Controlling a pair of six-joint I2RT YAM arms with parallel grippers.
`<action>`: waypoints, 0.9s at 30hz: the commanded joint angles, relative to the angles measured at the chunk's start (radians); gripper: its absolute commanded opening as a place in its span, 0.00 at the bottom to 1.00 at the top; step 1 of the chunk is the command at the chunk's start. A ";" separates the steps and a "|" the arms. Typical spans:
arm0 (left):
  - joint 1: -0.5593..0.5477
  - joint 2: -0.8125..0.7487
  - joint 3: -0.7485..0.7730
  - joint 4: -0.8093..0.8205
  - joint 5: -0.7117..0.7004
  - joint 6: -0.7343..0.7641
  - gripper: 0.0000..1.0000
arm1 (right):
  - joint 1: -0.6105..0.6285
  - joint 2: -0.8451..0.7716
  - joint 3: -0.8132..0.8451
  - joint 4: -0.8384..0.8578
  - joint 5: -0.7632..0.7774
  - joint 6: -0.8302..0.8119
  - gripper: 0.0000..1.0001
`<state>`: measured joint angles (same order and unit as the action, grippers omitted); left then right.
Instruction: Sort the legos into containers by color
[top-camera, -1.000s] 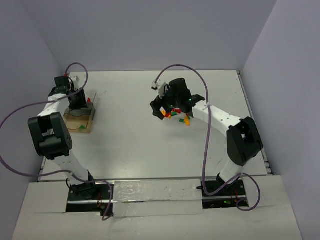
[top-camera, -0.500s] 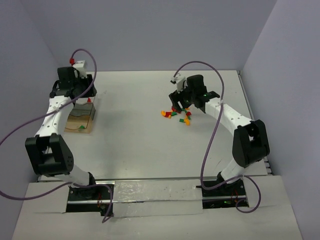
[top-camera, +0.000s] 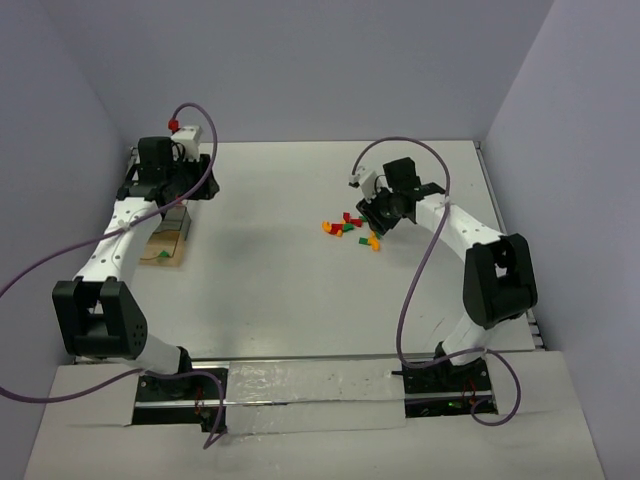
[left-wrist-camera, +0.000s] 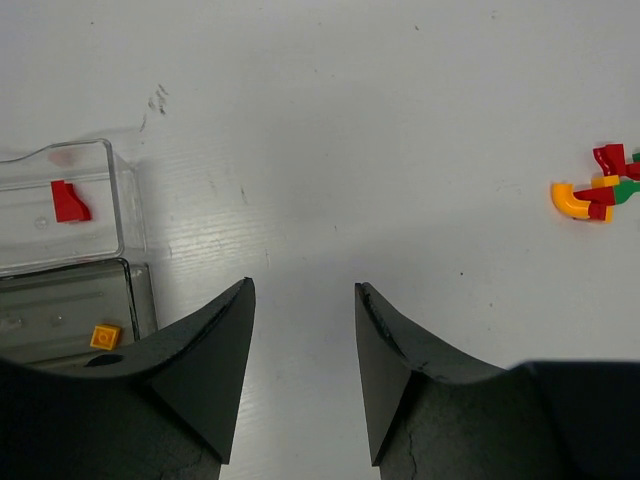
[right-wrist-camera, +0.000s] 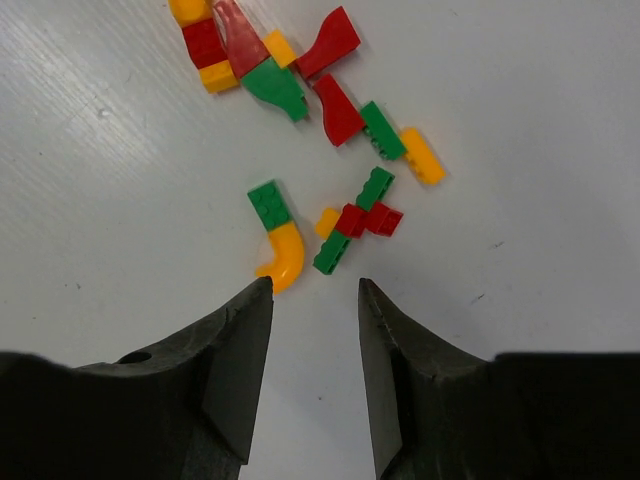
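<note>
The legos (top-camera: 350, 228) lie as a loose scatter of red, green and orange-yellow bricks right of the table's middle. In the right wrist view an orange curved brick (right-wrist-camera: 284, 258) and a green-red cluster (right-wrist-camera: 352, 228) sit just ahead of my right gripper (right-wrist-camera: 315, 283). That gripper is open, with bare table between its fingers, and hovers at the scatter's right side (top-camera: 378, 218). The containers (top-camera: 165, 240) stand at the far left. One clear tray holds a red brick (left-wrist-camera: 69, 201), the tray beside it an orange one (left-wrist-camera: 105, 336). My left gripper (left-wrist-camera: 305, 286) is open and empty, just right of the trays.
The grey walls close in on the left, back and right of the white table (top-camera: 270, 290). Purple cables loop off both arms. The table's right edge (top-camera: 500, 250) runs close behind the right arm.
My left gripper has lifted off the containers and swung right, toward the table's middle. The right gripper has drawn back to the scatter's right side and its jaws have narrowed.
</note>
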<state>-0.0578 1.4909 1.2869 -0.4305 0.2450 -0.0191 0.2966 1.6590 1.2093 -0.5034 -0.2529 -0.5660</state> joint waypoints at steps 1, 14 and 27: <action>-0.004 0.006 -0.001 0.010 0.051 -0.005 0.53 | 0.009 0.068 0.099 -0.067 -0.041 -0.081 0.46; -0.004 0.048 0.018 0.004 0.065 -0.005 0.53 | 0.036 0.203 0.162 -0.121 -0.063 -0.122 0.44; -0.004 0.060 0.033 -0.001 0.063 -0.007 0.53 | 0.038 0.254 0.150 -0.128 -0.055 -0.148 0.46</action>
<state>-0.0582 1.5472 1.2869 -0.4339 0.2861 -0.0193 0.3294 1.8925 1.3300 -0.6211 -0.3038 -0.6959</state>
